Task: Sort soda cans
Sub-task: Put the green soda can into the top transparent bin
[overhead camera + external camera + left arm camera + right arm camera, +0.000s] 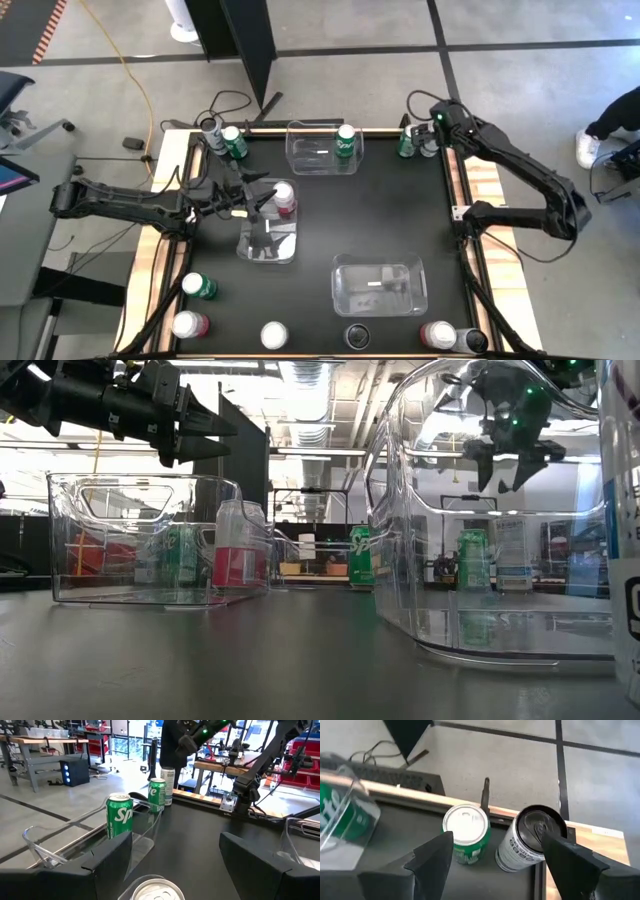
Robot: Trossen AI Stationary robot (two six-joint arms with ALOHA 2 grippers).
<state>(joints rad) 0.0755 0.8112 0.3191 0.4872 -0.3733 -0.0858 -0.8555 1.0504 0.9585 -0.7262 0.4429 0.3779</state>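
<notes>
red-pink can [285, 198], silver top, upright in bin [268, 245]

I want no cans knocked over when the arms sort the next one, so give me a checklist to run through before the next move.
1. Left gripper open: ok.
2. Red can upright inside the clear bin: ok.
3. Left gripper clear of the red can: cannot tell, a can top sits right below it.
4. Right gripper open: ok.
5. Right gripper centred on one can: not ok, the green can and the dark can both lie under it.
</notes>
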